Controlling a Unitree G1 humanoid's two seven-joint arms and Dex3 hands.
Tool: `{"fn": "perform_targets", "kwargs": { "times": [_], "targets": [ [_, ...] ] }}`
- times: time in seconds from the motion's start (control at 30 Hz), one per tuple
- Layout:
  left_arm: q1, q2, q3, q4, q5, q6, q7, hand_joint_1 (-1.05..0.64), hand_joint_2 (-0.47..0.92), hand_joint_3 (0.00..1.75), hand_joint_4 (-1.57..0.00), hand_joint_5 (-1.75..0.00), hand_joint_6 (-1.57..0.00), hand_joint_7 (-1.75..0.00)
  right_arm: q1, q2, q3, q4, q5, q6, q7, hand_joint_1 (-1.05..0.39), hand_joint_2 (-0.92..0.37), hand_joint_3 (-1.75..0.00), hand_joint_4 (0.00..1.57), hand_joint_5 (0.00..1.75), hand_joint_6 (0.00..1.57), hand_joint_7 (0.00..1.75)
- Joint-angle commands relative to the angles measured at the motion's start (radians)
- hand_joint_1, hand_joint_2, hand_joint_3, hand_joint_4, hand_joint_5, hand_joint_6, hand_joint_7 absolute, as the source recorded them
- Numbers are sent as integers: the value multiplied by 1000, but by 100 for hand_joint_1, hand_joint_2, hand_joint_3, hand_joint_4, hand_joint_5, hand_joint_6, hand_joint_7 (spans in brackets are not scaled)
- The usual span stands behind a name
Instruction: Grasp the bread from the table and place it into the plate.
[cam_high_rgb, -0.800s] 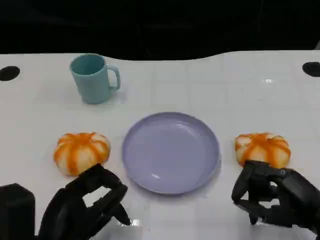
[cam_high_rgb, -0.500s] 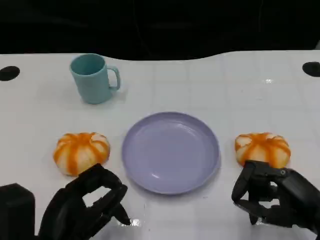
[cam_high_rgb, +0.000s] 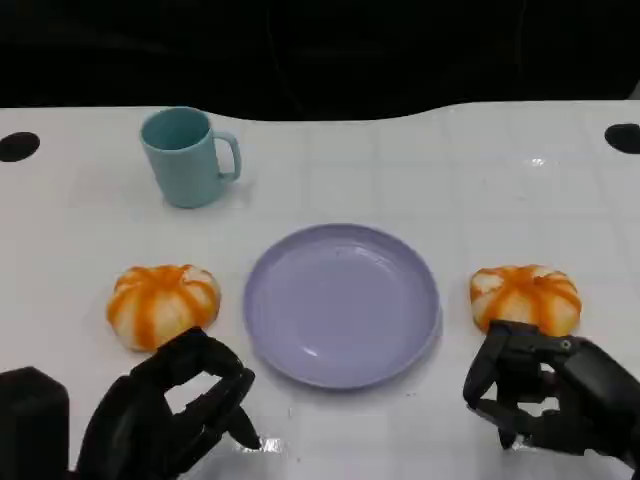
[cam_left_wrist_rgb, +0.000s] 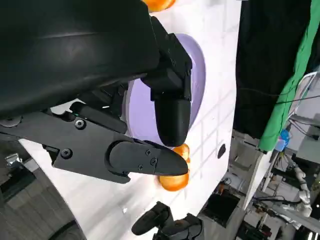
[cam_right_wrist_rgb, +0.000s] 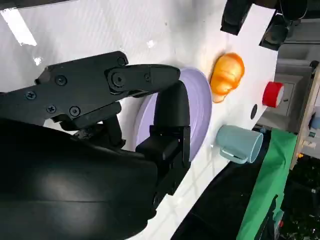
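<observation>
Two orange-striped breads lie on the white table (cam_high_rgb: 520, 180), the left bread (cam_high_rgb: 162, 303) and the right bread (cam_high_rgb: 525, 297) flanking the empty lilac plate (cam_high_rgb: 342, 303), each just beside its rim, with a teal mug (cam_high_rgb: 187, 156) well apart behind. The left hand (cam_high_rgb: 170, 410) and right hand (cam_high_rgb: 540, 390) hold nothing, fingers curled but apart, each poised near its own bread, seemingly readying a grasp. Against the earlier frames nothing has visibly shifted; both hands hover where they were

A white table (cam_high_rgb: 400, 170) carries a teal mug (cam_high_rgb: 186, 157), a lilac plate (cam_high_rgb: 342, 304) and two orange-striped breads (cam_high_rgb: 162, 303) (cam_high_rgb: 525, 297).
</observation>
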Motion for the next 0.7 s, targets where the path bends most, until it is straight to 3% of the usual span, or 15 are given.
{"fn": "perform_targets", "kwargs": {
  "times": [0.03, 0.2, 0.3, 0.5, 0.7],
  "targets": [
    [1, 16, 9, 1, -8, -9, -14, -55, 92, 19, -69, -175, -50, -167, -6, -5, -9, -4, 13, -5, -1, -42, -92, -27, 74, 175, 59, 154],
    [1, 14, 11, 0, -14, -4, -14, -54, 92, 19, -69, -175, -50, -167, -3, -3, -15, -18, 28, 16, -1, -41, -92, -27, 72, 175, 56, 154],
    [1, 13, 10, 0, -14, -8, -14, -54, 92, 19, -69, -175, -50, -167, 0, 2, -22, -25, 38, 12, -9, -40, -92, -26, 68, 175, 56, 144],
    [2, 15, 9, -1, -15, -8, -18, -54, 92, 20, -69, -175, -50, -167, -1, 13, -33, -3, 50, -90, -15, -39, -92, -24, 59, 170, 52, 131],
    [1, 12, 7, 1, -12, -9, -13, -53, 92, 20, -69, -175, -51, -166, -6, 25, -49, 25, 40, -191, -36, -41, -92, -23, 50, 148, 46, 106]
  ]
}}
